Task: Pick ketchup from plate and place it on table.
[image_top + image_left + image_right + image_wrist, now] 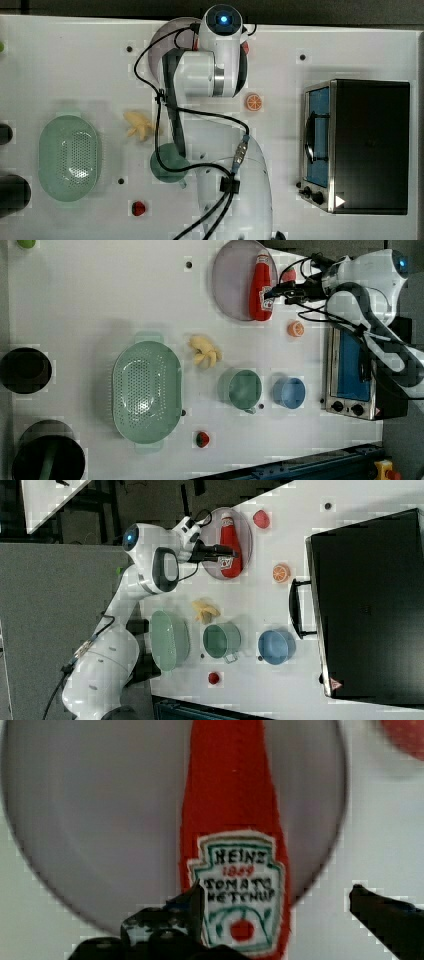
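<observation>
The ketchup [262,287] lies flat on the plate [232,282], lengthwise across it, with its white cap toward the plate's far rim in the left view and its base at the plate's near rim. In the wrist view the ketchup [232,845] runs up the middle of the plate [90,820], its label facing up.

The gripper [277,902] hangs over the label end of the ketchup with its fingers spread apart: one finger [165,917] sits at the edge of the label, the other [385,912] stands well off to the opposite side over the table [380,820]. Nothing is held between them. In the right view the gripper [220,552] reaches across the plate [242,535] to the ketchup [231,542] from the right view's left.

A strawberry [260,518] lies on the table [100,300] just beside the plate. An orange slice [296,328] lies near the plate, between it and a toaster oven [352,372]. Farther off in the left view are a banana [205,351], a green basket [146,391], a green cup [241,389], a blue bowl [289,392] and a second strawberry [202,439].
</observation>
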Robot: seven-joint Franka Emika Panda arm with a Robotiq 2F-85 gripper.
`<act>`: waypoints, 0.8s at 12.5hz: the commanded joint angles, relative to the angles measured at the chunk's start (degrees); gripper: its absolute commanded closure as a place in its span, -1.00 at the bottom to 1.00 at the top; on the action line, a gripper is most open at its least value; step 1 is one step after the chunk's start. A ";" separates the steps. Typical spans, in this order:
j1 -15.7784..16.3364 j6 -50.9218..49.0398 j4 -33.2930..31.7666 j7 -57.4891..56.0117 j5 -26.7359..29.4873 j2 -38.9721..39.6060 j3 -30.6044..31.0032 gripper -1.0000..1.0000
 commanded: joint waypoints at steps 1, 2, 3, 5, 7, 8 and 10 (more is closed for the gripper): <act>0.99 3.99 1.76 -3.77 -1.26 2.87 0.22 -1.00; 1.06 5.66 1.95 -3.79 -1.69 3.84 0.22 -1.00; 1.15 7.67 2.12 -3.79 -1.97 4.74 0.22 -1.00; 1.36 10.00 2.45 -3.79 -2.58 6.06 0.12 -1.00; 1.61 11.46 2.94 -3.76 -2.58 6.78 0.34 -1.00; 1.72 11.13 2.87 -3.79 -2.58 6.94 0.04 -1.00; 1.72 11.15 2.97 -3.77 -2.58 7.01 -0.25 -0.68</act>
